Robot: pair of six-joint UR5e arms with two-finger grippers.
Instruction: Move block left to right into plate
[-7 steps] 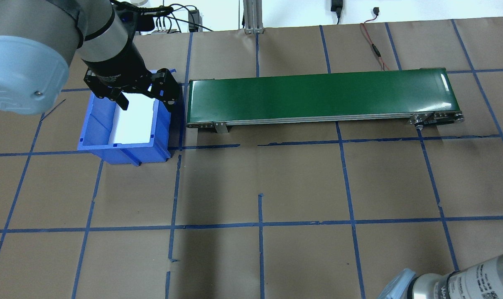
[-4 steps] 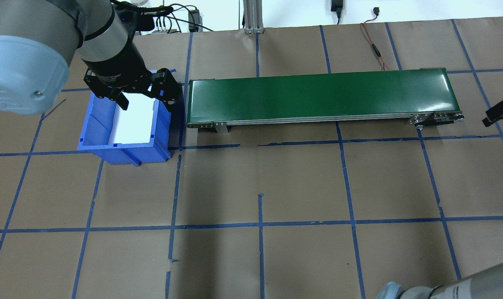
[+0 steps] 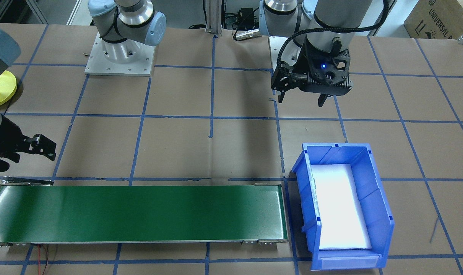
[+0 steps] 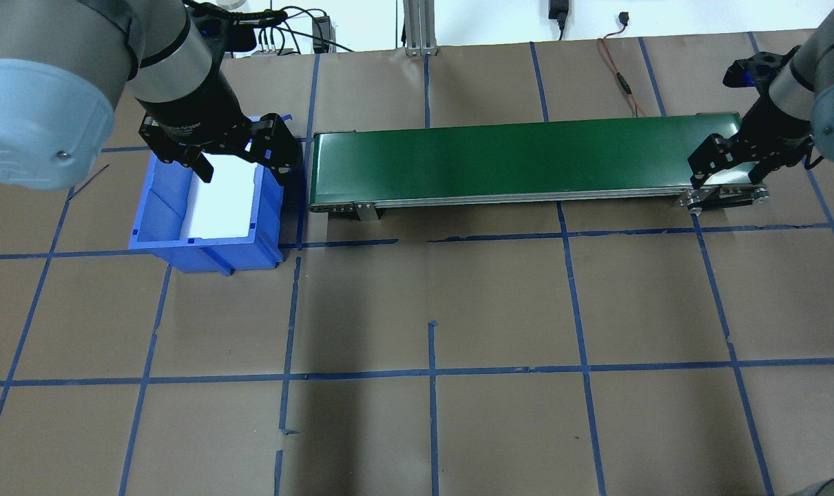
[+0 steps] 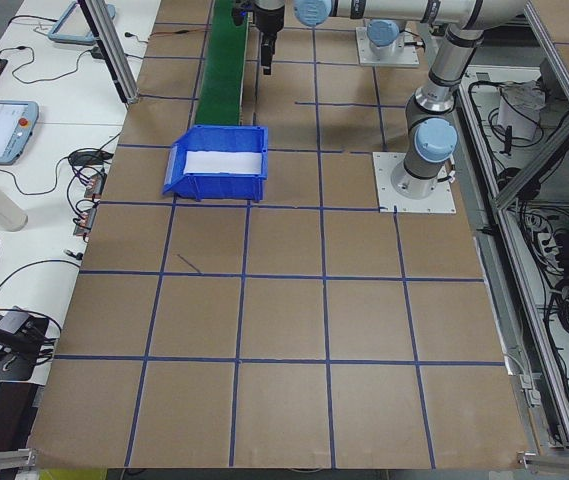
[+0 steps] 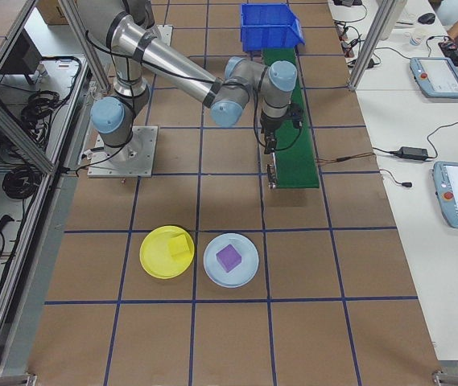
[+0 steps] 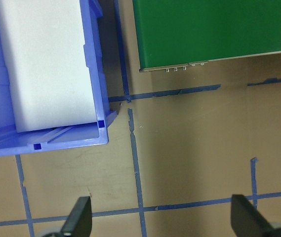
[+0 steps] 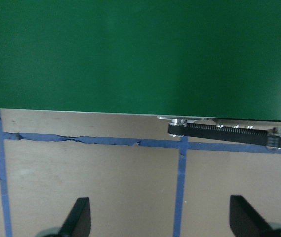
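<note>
The yellow plate (image 6: 150, 257) lies on the table beyond the conveyor's right end, with a yellow block (image 6: 179, 247) resting on it. Part of the same plate (image 3: 2, 91) shows at the edge of the front view. My left gripper (image 4: 241, 162) hangs open and empty high above the table beside the blue bin (image 4: 268, 207); in the left wrist view its fingertips (image 7: 78, 219) frame bare table beside the bin's corner. My right gripper (image 4: 728, 172) is open and empty over the right end of the green conveyor (image 4: 527, 162).
A white slab (image 3: 340, 206) covers the bin's floor. A light blue plate (image 6: 245, 269) holding a purple block (image 6: 229, 257) lies beside the yellow plate. A red cable (image 4: 620, 76) trails behind the belt. Blue tape lines grid the brown table.
The right arm has swung in from the lower right edge to the right end of the conveyor, its gripper open. The left arm has not moved.
</note>
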